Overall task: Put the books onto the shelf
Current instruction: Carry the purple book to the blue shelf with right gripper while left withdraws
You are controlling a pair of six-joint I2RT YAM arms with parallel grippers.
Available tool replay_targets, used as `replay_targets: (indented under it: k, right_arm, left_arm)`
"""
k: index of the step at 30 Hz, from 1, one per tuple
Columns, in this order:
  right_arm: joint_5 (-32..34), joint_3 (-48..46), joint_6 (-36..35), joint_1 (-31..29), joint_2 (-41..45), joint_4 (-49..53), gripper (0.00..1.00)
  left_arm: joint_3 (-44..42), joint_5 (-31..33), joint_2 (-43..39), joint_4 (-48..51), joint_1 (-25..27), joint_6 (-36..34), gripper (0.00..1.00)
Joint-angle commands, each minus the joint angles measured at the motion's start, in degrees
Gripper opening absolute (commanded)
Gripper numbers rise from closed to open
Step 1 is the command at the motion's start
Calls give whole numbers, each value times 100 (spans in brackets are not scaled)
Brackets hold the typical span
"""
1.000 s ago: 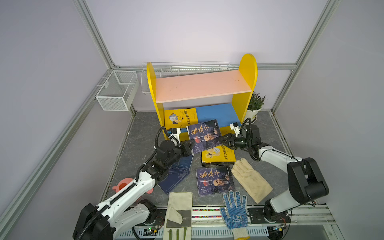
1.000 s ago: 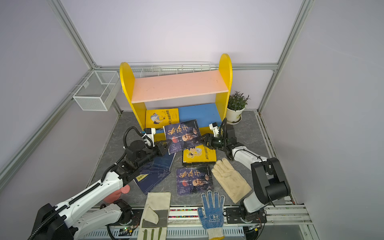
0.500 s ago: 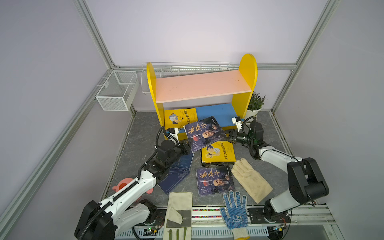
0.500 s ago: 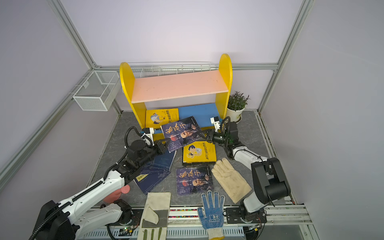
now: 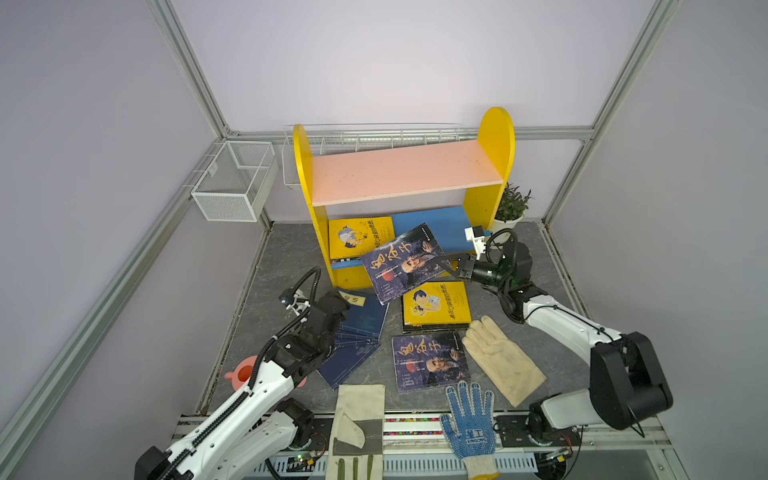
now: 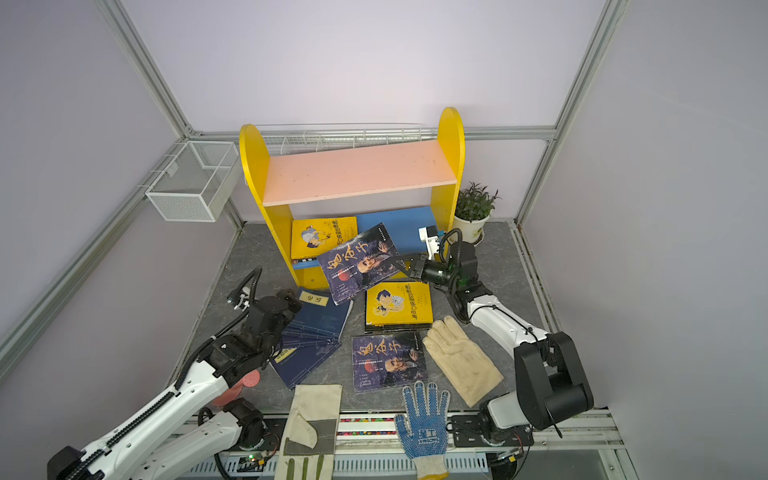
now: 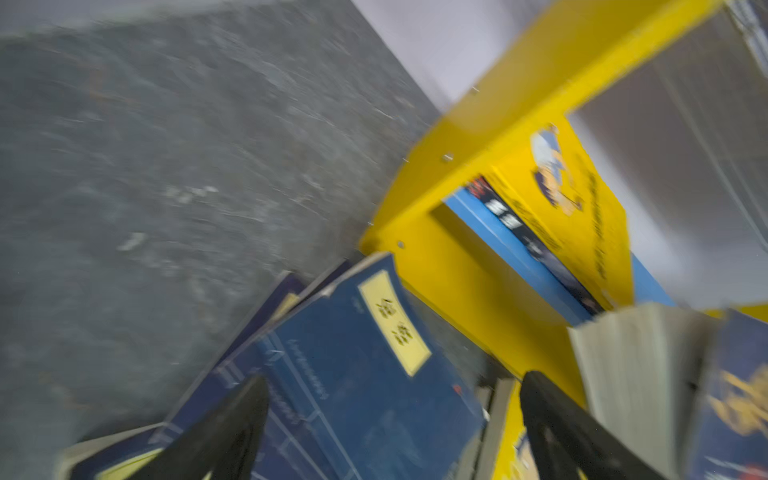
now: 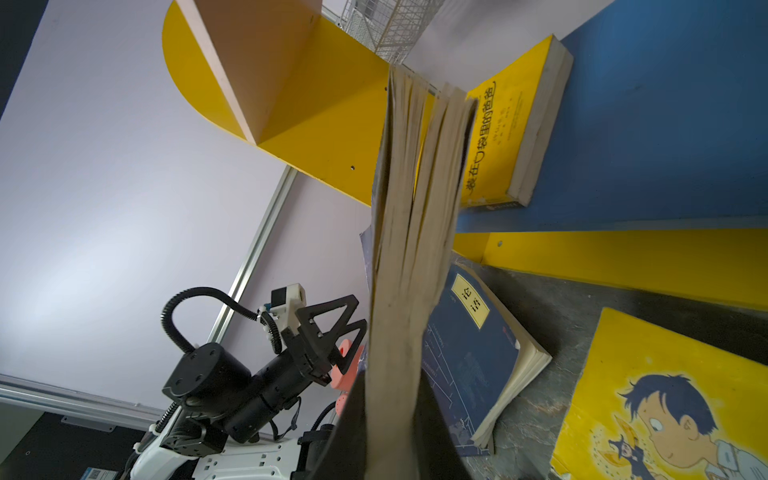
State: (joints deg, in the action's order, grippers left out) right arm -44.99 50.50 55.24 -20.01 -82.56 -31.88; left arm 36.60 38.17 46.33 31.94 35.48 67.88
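Only one yellow book (image 5: 359, 237) lay on the blue board (image 5: 432, 220) of the shelf (image 5: 496, 137); the pink board (image 5: 405, 172) above was bare. The right gripper (image 5: 442, 264) was closed on the edge of a dark book (image 5: 401, 262), holding it tilted just in front of the blue board, not yet on it. The left gripper (image 7: 395, 382) stood wide and empty over the navy pile (image 5: 361, 332). On the table (image 5: 291, 266) lay that pile, a second yellow book (image 5: 436, 303) and another dark book (image 5: 428, 359), so most of the work seemed left.

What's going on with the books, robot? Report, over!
Right gripper shut on the purple-blue book, tilted, before the shelf. Left gripper open above the navy books. Yellow cartoon book lies on the blue lower board, left end.
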Motion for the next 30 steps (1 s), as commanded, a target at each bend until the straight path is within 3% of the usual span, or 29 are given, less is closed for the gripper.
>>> replay_targets:
  k: [1, 3, 9, 17, 30]
  right_arm:
    - [349, 390, 5, -133, 136, -382, 6]
    - [703, 483, 86, -247, 12, -662, 7]
    - [1940, 1169, 382, -587, -866, -1024, 7]
    - [2633, 2535, 681, -1065, -2306, -1129, 8]
    - [3420, 3332, 608, -1506, -3249, -579, 8]
  left_arm:
    - [-291, 829, -416, 1358, -33, 1059, 95]
    - [-533, 765, -668, 1319, -50, 1193, 100]
    - [-778, 745, -908, 1276, -164, 1203, 100]
    - [-771, 561, -724, 1096, -244, 926, 100]
    - [-686, 400, -443, 884, -261, 794, 100]
